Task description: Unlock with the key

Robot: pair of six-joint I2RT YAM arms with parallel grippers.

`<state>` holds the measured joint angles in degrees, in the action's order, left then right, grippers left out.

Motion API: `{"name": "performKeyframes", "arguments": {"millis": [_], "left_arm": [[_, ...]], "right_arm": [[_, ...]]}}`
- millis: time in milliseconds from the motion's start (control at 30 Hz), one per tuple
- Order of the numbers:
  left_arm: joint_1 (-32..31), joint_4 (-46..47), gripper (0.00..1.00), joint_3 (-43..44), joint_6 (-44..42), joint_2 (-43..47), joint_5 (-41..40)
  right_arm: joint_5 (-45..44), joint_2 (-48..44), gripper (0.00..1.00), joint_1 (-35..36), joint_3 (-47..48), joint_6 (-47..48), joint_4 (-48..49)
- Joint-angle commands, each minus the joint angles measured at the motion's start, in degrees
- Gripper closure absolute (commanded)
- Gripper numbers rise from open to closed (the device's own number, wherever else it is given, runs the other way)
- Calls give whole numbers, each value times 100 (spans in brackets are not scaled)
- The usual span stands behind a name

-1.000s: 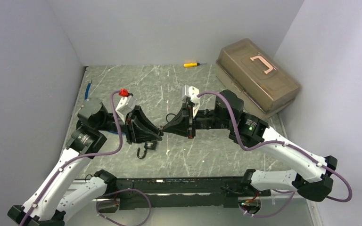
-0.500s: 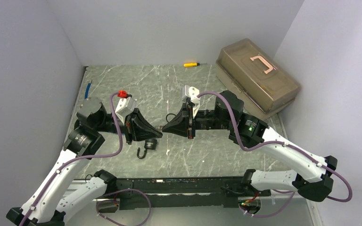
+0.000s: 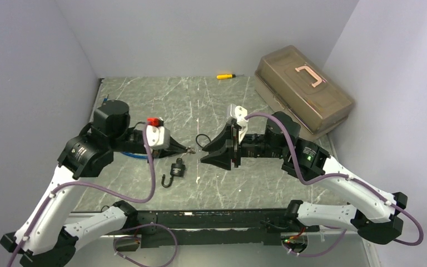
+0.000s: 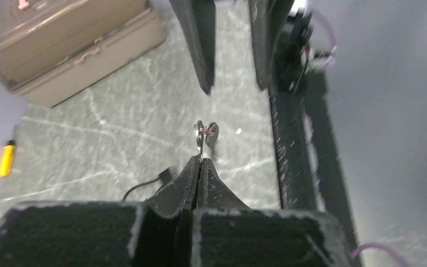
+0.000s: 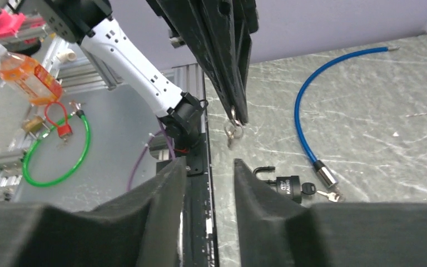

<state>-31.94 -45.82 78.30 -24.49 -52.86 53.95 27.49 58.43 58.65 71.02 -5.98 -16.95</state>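
Observation:
My left gripper (image 3: 184, 148) is shut on a small ring of silver keys (image 4: 200, 132), which hangs from its tips above the table and also shows in the right wrist view as the keys (image 5: 232, 131). My right gripper (image 3: 204, 156) faces it a short way to the right, open and holding nothing; its fingers (image 5: 178, 172) are parted. The black padlock (image 3: 176, 168) lies on the table below both grippers, its shackle (image 3: 168, 181) raised like a hook. A black-headed key (image 5: 308, 188) sits in the padlock (image 5: 287, 186). A blue cable (image 5: 310, 100) ends beside it.
A tan toolbox (image 3: 306, 89) stands at the back right against the wall. A yellow screwdriver (image 3: 225, 75) lies at the far edge of the table. Grey walls close in on three sides. The black rail (image 3: 211, 217) runs along the near edge.
The right gripper has opened and drawn back to the right. The left gripper has shut on the key ring and turned with it.

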Motion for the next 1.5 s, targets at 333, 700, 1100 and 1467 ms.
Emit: {"name": "performKeyframes", "arguments": {"millis": [333,700,1100,1467], "left_arm": [[-2345,-1712,100,418,-4753,-58,-4028],[-3457,2783,100,-3203,-9462,2213,-5313],[-3511,3839,100,-3944,-10702,2586,-5184],[-3564,3674,100,-4031,-11030,2641,-5249]], "right_arm": [[-378,-273,32,-52,-227,-331,365],[1172,147,31,-1019,-860,-2075,1860],[2450,737,49,-1313,-1564,-3663,3763],[2571,739,63,-1312,-1751,-4103,4466]]}}
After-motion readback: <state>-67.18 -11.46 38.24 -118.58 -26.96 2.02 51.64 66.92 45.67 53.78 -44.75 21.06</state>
